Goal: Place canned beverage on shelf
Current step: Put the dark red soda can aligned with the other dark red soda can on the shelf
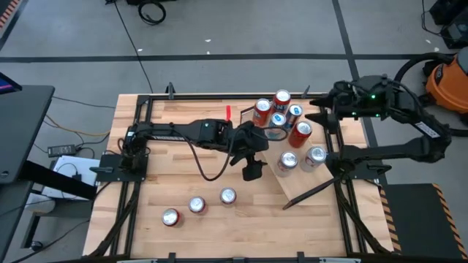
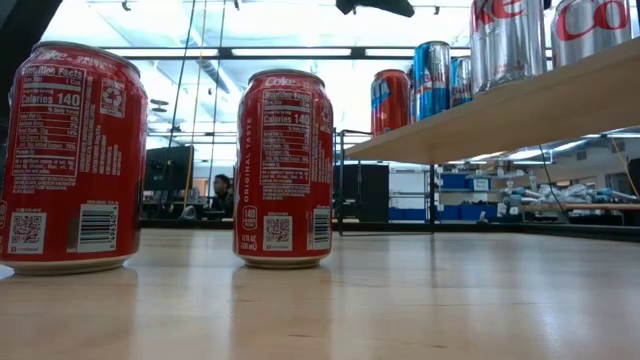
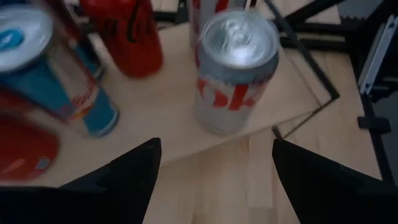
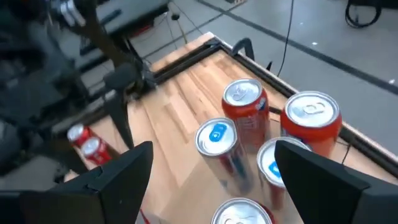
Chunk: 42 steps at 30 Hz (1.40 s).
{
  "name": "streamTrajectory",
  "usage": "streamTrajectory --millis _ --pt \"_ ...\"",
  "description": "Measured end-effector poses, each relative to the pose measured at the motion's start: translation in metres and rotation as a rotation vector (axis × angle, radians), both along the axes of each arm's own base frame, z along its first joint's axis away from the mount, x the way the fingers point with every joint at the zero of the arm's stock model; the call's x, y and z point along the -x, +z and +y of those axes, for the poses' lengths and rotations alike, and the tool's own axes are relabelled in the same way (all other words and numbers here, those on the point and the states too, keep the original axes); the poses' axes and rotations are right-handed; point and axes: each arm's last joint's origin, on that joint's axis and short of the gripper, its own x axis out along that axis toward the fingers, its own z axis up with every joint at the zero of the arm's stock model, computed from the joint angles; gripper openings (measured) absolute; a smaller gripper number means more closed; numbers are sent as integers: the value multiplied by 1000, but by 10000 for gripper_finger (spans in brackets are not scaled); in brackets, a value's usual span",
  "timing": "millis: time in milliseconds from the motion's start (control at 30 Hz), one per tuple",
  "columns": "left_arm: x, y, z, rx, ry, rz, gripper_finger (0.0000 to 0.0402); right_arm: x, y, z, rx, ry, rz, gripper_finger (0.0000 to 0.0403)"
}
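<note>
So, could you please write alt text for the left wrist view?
A silver-and-red can stands upright on the light wood shelf, ahead of the left gripper, whose dark fingers are open and empty. A blue-and-silver can and red cans stand beside it.

Beyond the left fingers [image 3: 134,177], a red can [image 3: 22,146] is cut off by the edge; the blue can [image 3: 46,68] beside it is blurred.

Grey floor [image 1: 241,36] around the planked tabletop [image 1: 183,183], crossed by dark tape lines [image 1: 219,56]. Orange shop vacuum [image 1: 447,79] at far right. Black cables [image 1: 152,10] on the floor far side. Far room bright, ceiling strip lights [image 2: 270,52]; a seated person [image 2: 220,192] at a desk.
</note>
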Motion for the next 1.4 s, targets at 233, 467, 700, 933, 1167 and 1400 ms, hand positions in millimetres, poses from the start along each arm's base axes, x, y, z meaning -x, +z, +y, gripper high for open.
streamTrajectory --millis 233,467,700,933,1167,1400 --pt "6 1 5 22 36 35 318 -16 13 4 173 65 45 346" --pt "28 17 -4 111 57 64 318 -46 18 11 203 248 6 346" --pt "56 19 -32 196 83 207 318 -92 4 23 250 375 75 346" --pt "69 16 -63 255 96 275 318 -129 -6 36 307 465 71 346" --pt "80 14 -84 207 43 322 318 -139 -10 45 317 446 86 346" --pt "86 14 -98 10 -64 298 314 -144 -12 47 234 352 77 346"
